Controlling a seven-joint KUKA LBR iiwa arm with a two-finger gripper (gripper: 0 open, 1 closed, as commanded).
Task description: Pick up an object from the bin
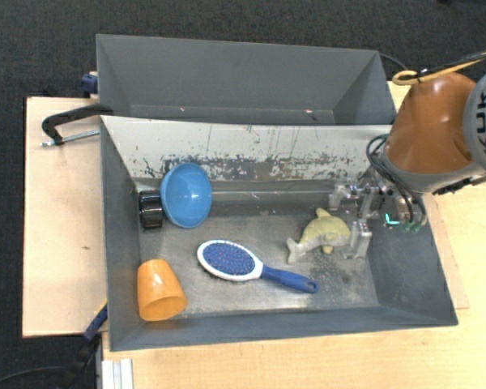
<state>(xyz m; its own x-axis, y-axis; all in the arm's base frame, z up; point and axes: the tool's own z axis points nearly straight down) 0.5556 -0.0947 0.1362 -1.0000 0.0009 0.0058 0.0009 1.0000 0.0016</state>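
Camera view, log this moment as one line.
gripper | low in bin, view's right | beside pale yellow fish-shaped toy | toy lying on floor

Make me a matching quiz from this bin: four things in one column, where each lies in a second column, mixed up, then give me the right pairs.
Things:
1. orange cup
2. blue bowl
3. blue and white hairbrush
4. pale toy dolphin

Places:
A. on the right, right beside the gripper
B. in the lower left corner of the view
C. in the middle, handle pointing right
D. at the back left, next to a small black cylinder

Pairs: 1-B, 2-D, 3-C, 4-A
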